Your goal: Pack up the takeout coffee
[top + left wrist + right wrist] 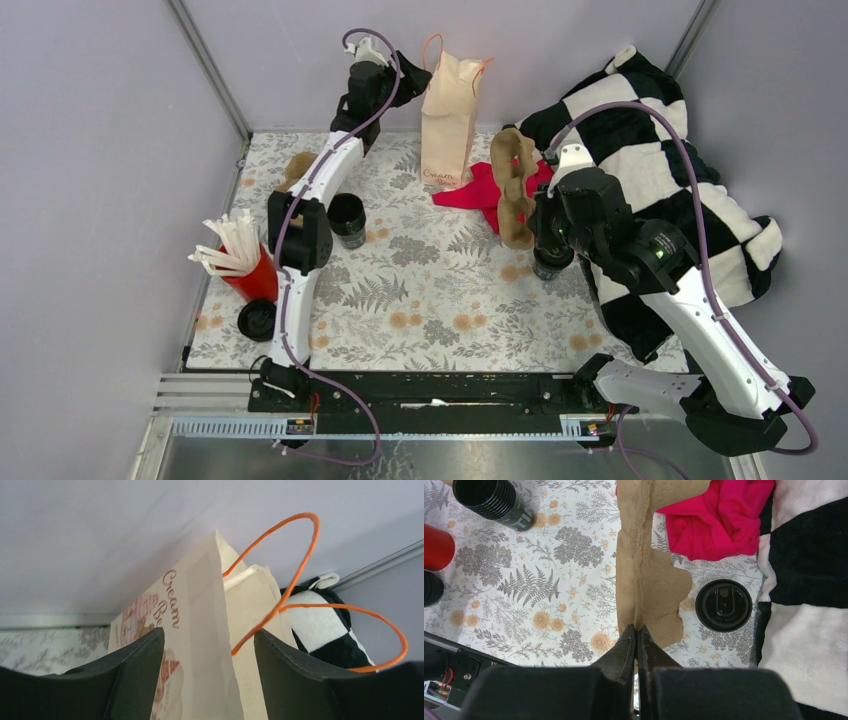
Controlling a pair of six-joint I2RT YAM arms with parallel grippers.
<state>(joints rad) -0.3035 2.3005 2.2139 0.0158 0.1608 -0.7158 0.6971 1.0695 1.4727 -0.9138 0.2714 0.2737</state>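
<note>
The takeout coffee, a small black cup with a round black lid, stands on the floral cloth next to the checked blanket. In the top view it shows partly under my right gripper. My right gripper is shut on the edge of the brown cardboard cup tray and holds it upright, left of the cup. The cream paper bag with orange handles stands at the back. My left gripper is open, its jaws on either side of the bag's upper edge.
An open black lidless cup stands beside the left arm. A red cup of white straws and a loose black lid are at the left edge. A red cloth and a black-and-white checked blanket lie at the right.
</note>
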